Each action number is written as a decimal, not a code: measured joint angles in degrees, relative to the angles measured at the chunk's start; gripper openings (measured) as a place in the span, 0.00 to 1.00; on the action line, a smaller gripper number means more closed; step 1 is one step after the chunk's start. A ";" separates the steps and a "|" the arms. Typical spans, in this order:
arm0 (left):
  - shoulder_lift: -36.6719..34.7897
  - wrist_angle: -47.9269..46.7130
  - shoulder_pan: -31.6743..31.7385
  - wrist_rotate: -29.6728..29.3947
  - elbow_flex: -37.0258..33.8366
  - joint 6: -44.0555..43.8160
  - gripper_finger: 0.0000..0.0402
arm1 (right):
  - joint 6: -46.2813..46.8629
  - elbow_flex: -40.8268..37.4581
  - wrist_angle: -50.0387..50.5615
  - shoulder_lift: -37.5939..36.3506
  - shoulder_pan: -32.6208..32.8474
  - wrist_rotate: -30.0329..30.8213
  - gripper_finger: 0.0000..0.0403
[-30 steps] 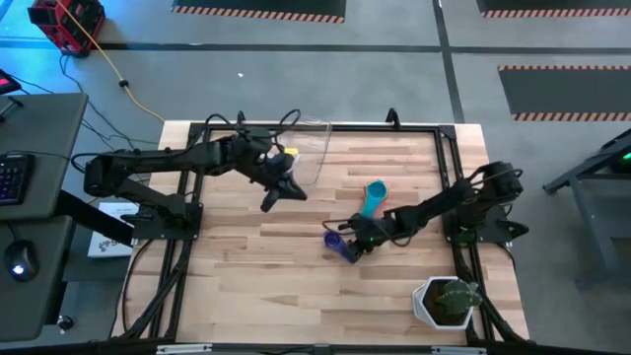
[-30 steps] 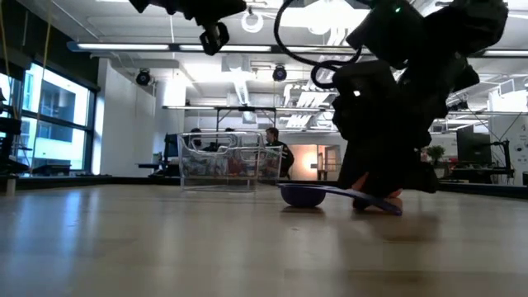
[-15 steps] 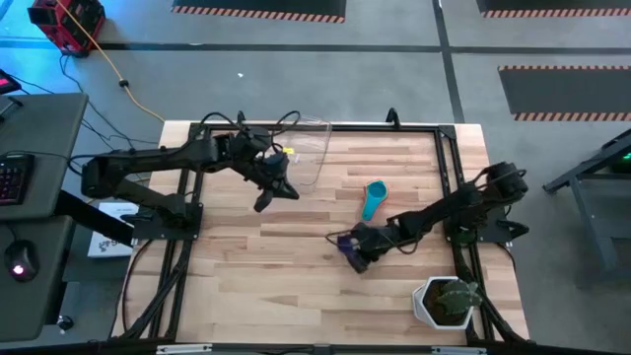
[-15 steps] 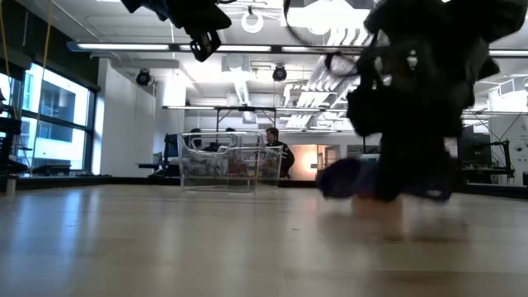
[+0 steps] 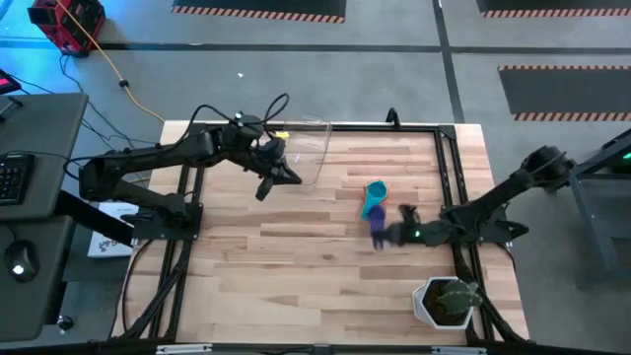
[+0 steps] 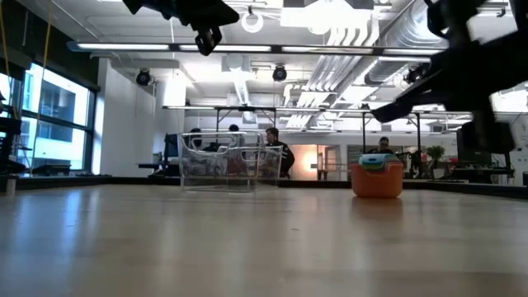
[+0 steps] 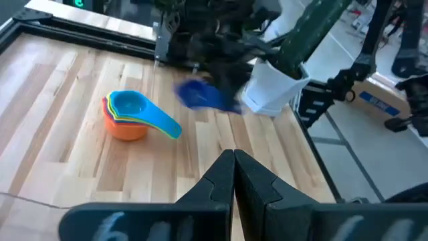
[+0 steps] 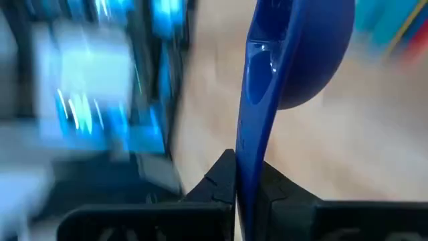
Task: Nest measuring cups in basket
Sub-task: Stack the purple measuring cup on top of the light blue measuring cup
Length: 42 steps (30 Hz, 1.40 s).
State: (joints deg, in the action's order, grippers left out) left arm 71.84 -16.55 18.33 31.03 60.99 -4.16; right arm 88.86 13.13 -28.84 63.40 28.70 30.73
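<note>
Pinching: right gripper (image 8: 242,175) jaws clamp blue plastic measuring cup (image 8: 294,53) by its flat handle | left gripper (image 7: 234,171) jaws pressed together, empty, near table's far edge

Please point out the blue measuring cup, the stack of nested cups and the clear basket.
Blue plastic measuring cup (image 8: 314,60): right wrist view, on its bowl.
Stack of nested cups (image 7: 124,114): left wrist view, on the top teal cup.
Clear plastic basket (image 6: 223,161): low view, on its front wall.
</note>
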 joint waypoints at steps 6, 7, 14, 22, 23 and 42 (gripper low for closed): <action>-0.01 2.72 -0.03 -0.72 -0.04 -1.60 0.00 | 3.01 -1.37 -7.31 0.99 -5.24 15.42 0.00; -0.01 3.47 -0.03 -1.25 -0.04 -1.67 0.00 | 3.74 -0.69 -7.24 1.48 -6.78 14.46 0.00; -0.03 4.50 -0.03 -5.35 -0.03 -1.79 0.00 | 7.34 2.23 -7.14 5.69 -16.24 3.28 0.00; -0.03 4.46 -0.03 -6.12 -0.04 -3.43 0.00 | 16.32 0.94 -4.98 6.51 -18.62 2.23 0.00; -0.03 4.45 -0.03 -6.14 -0.02 -3.90 0.00 | 16.57 0.94 -4.89 6.51 -18.61 2.28 0.00; -0.03 4.36 -0.03 -6.14 -0.04 -4.22 0.00 | 22.76 0.94 -1.94 5.58 -18.63 2.02 0.43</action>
State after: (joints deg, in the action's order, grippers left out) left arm 71.81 -12.19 18.31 24.89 60.95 -8.38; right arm 111.62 14.06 -30.79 68.98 10.07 32.74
